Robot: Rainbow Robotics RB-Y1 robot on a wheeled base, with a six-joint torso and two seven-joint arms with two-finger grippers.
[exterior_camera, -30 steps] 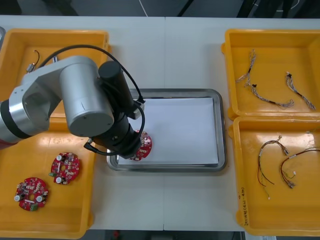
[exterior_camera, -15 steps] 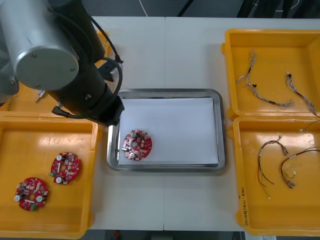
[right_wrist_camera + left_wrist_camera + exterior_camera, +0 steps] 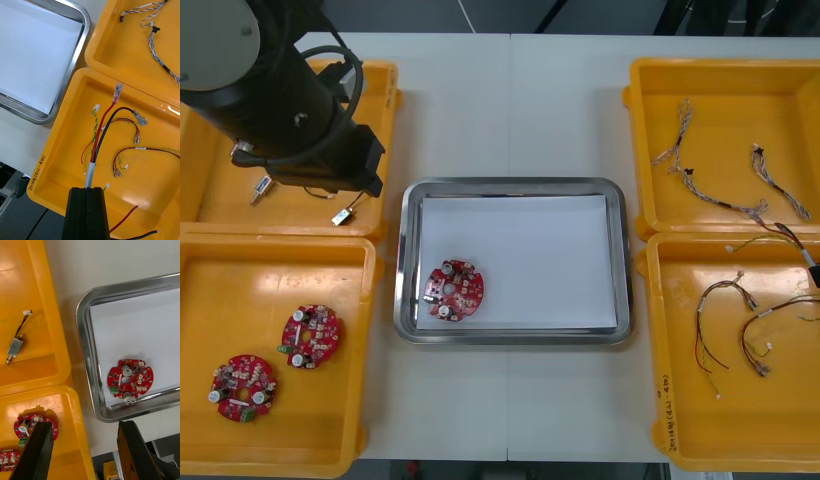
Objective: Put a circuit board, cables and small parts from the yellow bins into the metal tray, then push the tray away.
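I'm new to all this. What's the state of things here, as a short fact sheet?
Tray: white inside, one circuit board in its near-left corner
Left jaws: open, holding nothing, raised over the left bins
Right jaws: shut on a red and black cable, over the near right bin
Spare boards: two, in the near left bin

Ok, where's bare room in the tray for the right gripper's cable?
Metal tray: bare across its far half and right side; the circuit board takes the near-left corner. Right gripper holds the cable over the near-right bin; left gripper is by the left bins.
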